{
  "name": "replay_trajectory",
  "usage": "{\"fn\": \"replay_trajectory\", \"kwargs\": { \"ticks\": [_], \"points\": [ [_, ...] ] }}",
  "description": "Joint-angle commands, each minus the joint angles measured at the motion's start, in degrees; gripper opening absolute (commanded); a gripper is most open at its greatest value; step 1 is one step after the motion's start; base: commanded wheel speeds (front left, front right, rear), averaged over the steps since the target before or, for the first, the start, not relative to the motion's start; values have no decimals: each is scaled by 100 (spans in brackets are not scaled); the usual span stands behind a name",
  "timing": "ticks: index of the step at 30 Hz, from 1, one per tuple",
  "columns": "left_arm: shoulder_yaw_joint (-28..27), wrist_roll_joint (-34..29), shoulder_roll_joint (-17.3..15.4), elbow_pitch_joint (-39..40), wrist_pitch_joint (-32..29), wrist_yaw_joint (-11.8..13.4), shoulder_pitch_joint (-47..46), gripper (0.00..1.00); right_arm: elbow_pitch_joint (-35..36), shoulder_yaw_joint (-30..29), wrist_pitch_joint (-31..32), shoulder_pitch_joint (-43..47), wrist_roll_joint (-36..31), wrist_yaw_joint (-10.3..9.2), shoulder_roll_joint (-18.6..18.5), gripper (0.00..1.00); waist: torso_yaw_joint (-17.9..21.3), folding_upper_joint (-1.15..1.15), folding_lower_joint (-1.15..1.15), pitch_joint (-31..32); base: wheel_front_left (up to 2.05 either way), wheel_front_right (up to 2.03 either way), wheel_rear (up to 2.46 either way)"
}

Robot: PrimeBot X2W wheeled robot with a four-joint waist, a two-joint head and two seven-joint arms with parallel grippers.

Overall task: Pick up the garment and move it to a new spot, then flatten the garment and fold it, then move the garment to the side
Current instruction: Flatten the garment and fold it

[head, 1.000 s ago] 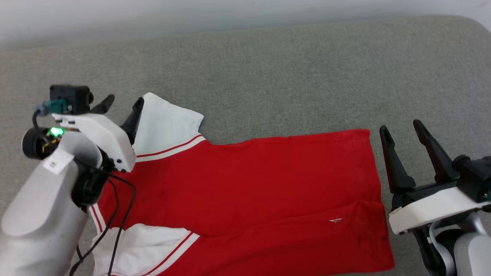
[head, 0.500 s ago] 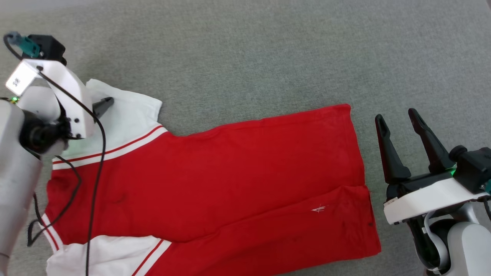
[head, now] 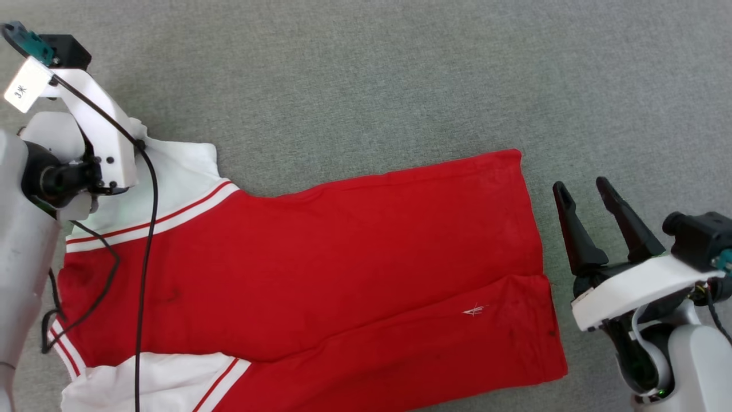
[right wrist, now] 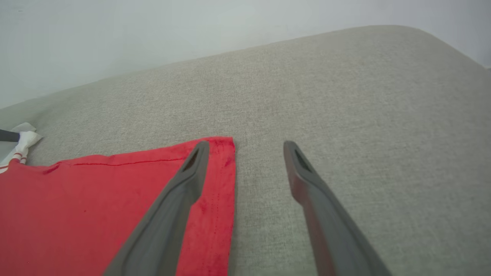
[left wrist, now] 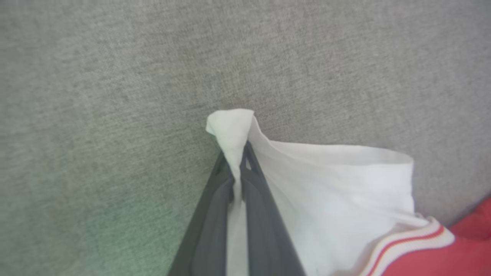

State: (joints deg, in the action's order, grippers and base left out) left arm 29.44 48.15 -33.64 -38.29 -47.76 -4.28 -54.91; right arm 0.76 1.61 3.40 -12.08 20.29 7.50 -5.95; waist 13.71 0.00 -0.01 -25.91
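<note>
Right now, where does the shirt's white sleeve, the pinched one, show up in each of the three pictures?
Head view: white sleeve at the upper left.
Left wrist view: centre to lower right, its corner pinched in the shut left gripper.
Right wrist view: a small white scrap at the far left edge.
Shared landmark: the striped trim bordering the sleeve.

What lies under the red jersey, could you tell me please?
The garment lies spread on a grey fabric surface, which shows beyond its far and right edges. Anything between the cloth and that surface is covered, so I cannot tell.
</note>
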Motion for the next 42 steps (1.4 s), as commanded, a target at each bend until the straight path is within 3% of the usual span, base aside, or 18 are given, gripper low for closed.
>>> {"fn": "replay_trajectory", "kwargs": {
  "ticks": [1, 6, 7, 8, 12, 20, 29, 30, 31, 32, 36, 42],
  "points": [
    [178, -18, 239, -179, 37, 20, 455, 0, -123, -10, 157, -151, 130, -2, -133, 100, -71, 0, 1, 72, 0, 0, 0],
    [123, -82, 264, -49, 431, 16, 379, 0, -504, 37, 895, -406, 465, -2, -476, 100, -258, 0, 1, 223, 0, 0, 0],
    [94, -116, 287, 42, 636, -1, 345, 0, -666, 106, 1356, -575, 623, -2, -663, 100, -383, 0, 1, 296, 0, 0, 0],
    [94, -116, 287, 42, 636, -1, 345, 0, -666, 106, 1356, -575, 623, -2, -663, 100, -383, 0, 1, 296, 0, 0, 0],
    [117, -170, 386, 353, 1008, -79, 314, 0, -964, 266, 2460, -1021, 943, -2, -1100, 100, -746, 0, 1, 430, 0, 0, 0],
    [195, -225, 493, 939, 1298, -125, 251, 0, -1432, 670, 3428, -1667, 1031, -2, -1483, 100, -1156, 0, 1, 361, 0, 0, 0],
    [262, -244, 487, 1453, 1431, -165, 311, 0, -2562, 1323, 4112, -2133, 1157, -2, -1518, 100, -1365, 0, 1, 179, 0, 0, 0],
    [266, -243, 483, 1482, 1436, -165, 331, 0, -2709, 1412, 4275, -2122, 1173, -2, -1536, 92, -1376, 0, 1, 177, 0, 0, 0],
    [268, -239, 478, 1504, 1446, -165, 354, 0, -2820, 1505, 4416, -2105, 1209, -2, -1551, 27, -1385, 0, 1, 180, 0, 0, 0],
    [267, -232, 470, 1517, 1459, -163, 374, 0, -2880, 1567, 4504, -2099, 1271, -2, -1532, 0, -1391, 0, 1, 189, 0, 0, 0],
    [229, -199, 426, 1545, 1519, -134, 459, 0, -2891, 1651, 4543, -2270, 1323, -2, -1625, 0, -1405, 0, 1, 278, 0, 0, 0],
    [81, -92, 394, 1631, 1799, -47, 742, 0, -2536, 1416, 4063, -2467, 1402, -2, -1757, 0, -1456, 0, 1, 578, 0, 0, 0]
  ]
}}
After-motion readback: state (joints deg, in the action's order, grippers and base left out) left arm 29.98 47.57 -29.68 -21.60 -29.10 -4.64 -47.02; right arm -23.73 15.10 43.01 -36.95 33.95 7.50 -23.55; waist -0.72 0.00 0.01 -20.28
